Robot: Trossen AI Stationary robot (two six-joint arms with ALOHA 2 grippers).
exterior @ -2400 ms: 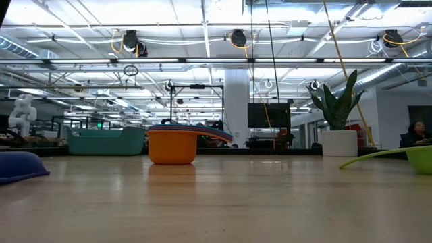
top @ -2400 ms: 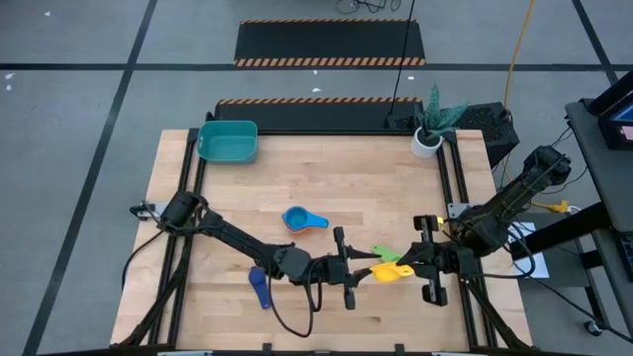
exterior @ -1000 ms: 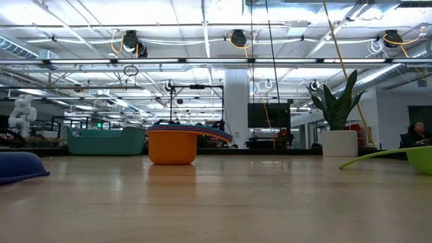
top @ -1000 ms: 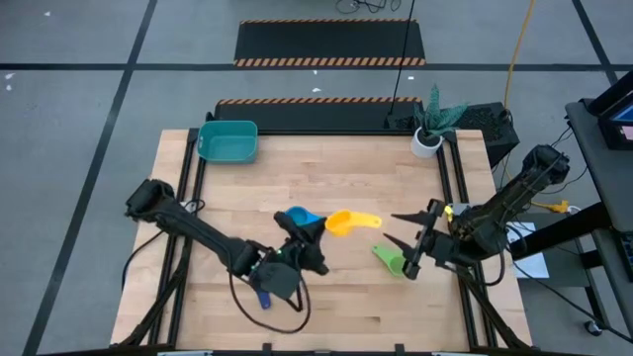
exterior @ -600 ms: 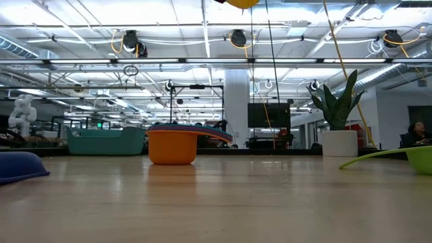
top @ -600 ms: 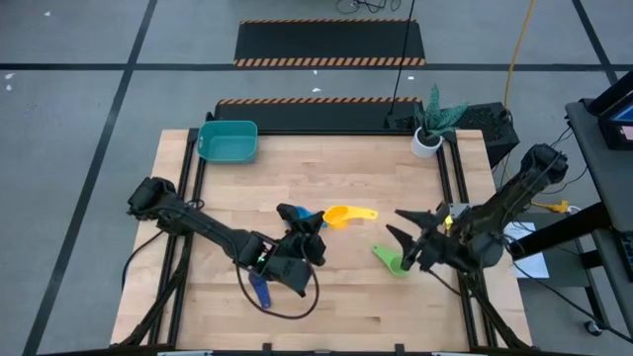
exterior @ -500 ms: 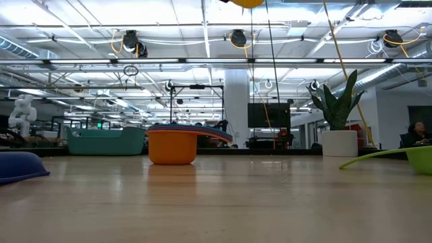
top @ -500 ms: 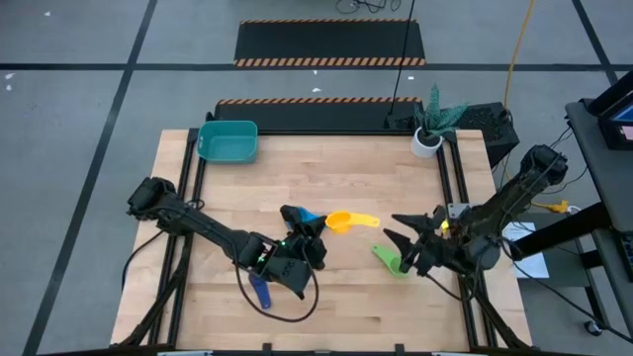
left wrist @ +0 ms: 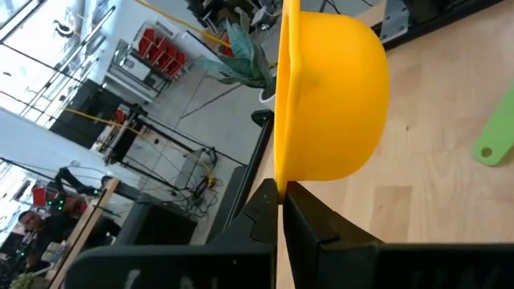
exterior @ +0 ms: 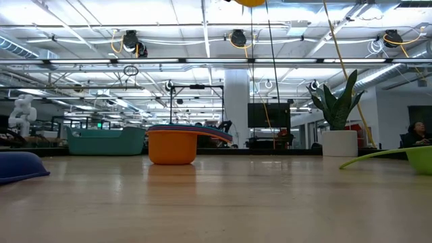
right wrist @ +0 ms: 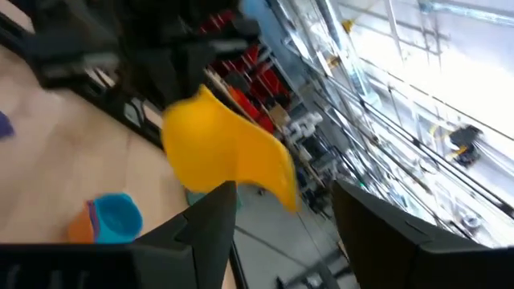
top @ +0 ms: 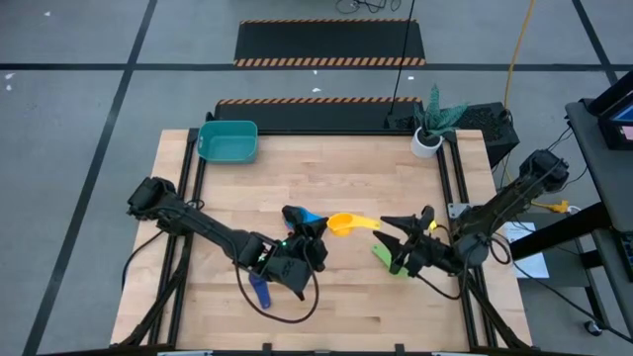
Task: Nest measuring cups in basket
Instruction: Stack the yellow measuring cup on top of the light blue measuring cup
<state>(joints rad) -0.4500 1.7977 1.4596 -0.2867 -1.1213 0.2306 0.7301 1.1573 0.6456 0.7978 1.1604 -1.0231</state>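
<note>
One yellow cup (top: 339, 223) pinched in the left gripper (top: 318, 229); the right gripper (top: 401, 233) gapes wide.

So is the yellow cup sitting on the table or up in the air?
Up in the air. The left gripper pinches the yellow cup by its rim, and the low view shows it far above the table.

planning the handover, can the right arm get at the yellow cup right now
Probably yes: the left gripper holds the yellow cup by its rim above the table, handle toward the right gripper, which is open beside it with nothing between.
</note>
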